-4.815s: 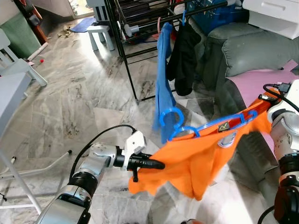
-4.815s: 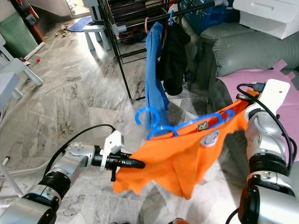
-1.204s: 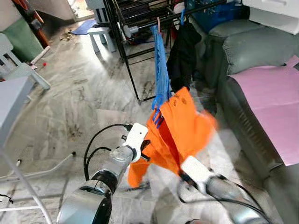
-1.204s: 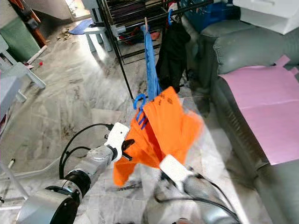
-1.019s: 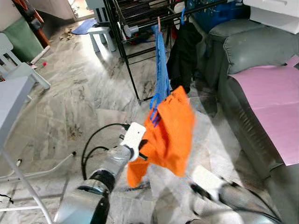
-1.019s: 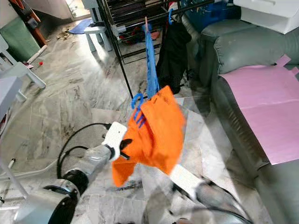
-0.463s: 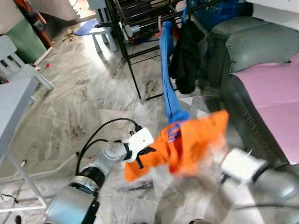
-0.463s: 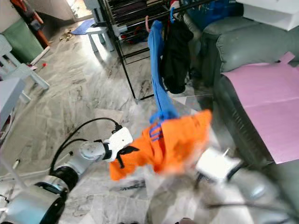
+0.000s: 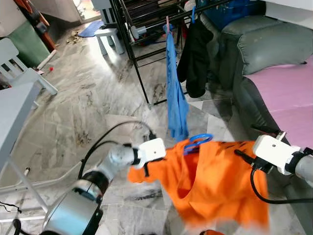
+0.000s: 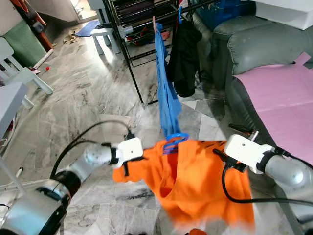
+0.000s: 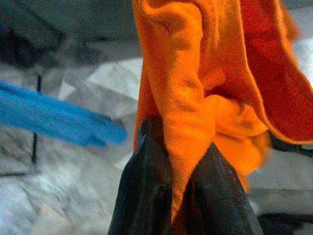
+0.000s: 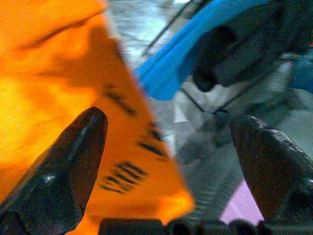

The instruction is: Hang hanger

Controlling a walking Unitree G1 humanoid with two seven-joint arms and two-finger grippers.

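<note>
- My left gripper [image 11: 171,196] sits low on my left, fingers pinched tight on a fold of the orange shirt [image 9: 215,181]. I judge this a thin hold: if the fold slides out, that side of the shirt drops to the marble floor [image 9: 93,103].
- The blue hanger [image 9: 197,140] rides at the shirt's collar, between my two arms, below the hanging blue garment [image 9: 175,93] and well short of the black rack [image 9: 132,39]. Its hook could snag that garment on the way up (they look close).
- My right gripper [image 12: 166,156] is spread wide, with orange cloth lying against one finger. With no grip on that side, I judge the hanger may tip and slip out.
- The hanger's arms are hidden inside the shirt, the lower hem is blurred, and the rack's rail is cut off at the frame top.
</note>
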